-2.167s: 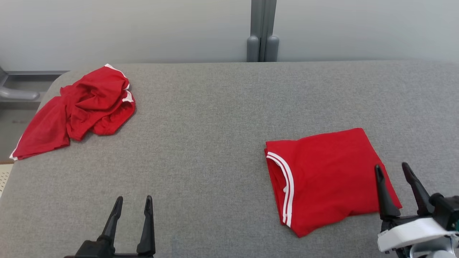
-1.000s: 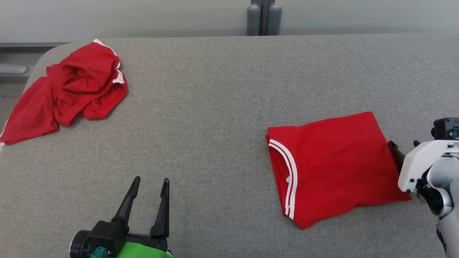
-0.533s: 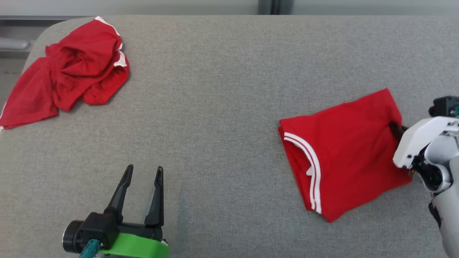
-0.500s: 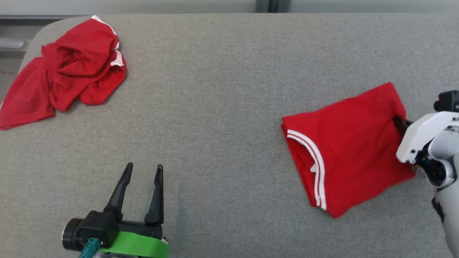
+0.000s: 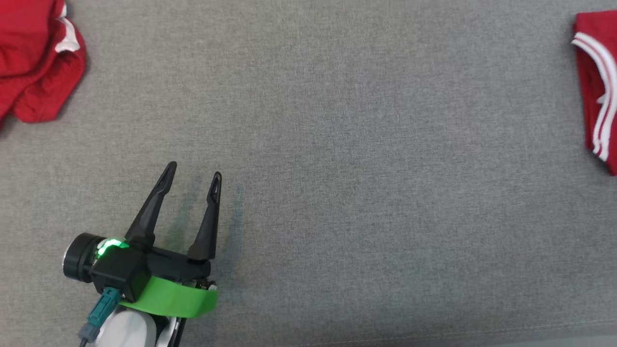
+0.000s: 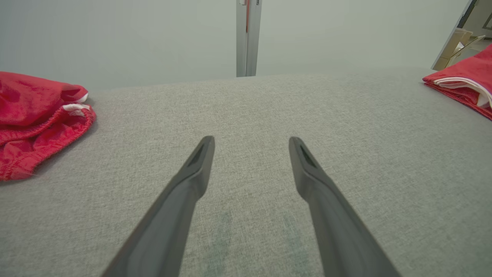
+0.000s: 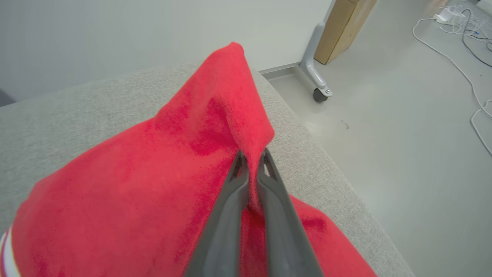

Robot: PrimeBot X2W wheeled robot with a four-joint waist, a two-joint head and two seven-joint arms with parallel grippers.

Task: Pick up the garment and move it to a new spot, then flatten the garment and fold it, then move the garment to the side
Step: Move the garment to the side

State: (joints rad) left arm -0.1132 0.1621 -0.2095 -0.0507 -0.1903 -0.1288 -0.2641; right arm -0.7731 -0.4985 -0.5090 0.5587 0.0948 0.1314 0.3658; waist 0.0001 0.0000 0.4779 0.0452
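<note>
The folded red garment with white stripes lies at the right edge of the head view, partly cut off, and at the far right of the left wrist view. In the right wrist view my right gripper is shut on an edge of the garment, pinching the cloth up into a peak near the table's right edge. My left gripper is open and hovers just over the bare grey table at the lower left, with nothing between its fingers.
A crumpled red garment with white trim lies at the table's far left. Beyond the table's right edge are floor, a caster leg, a cardboard box and cables.
My right gripper has shut on the folded garment's edge and dragged it rightwards. The head camera tilted down, and the right arm has moved right, out of that view. The left gripper stays open.
</note>
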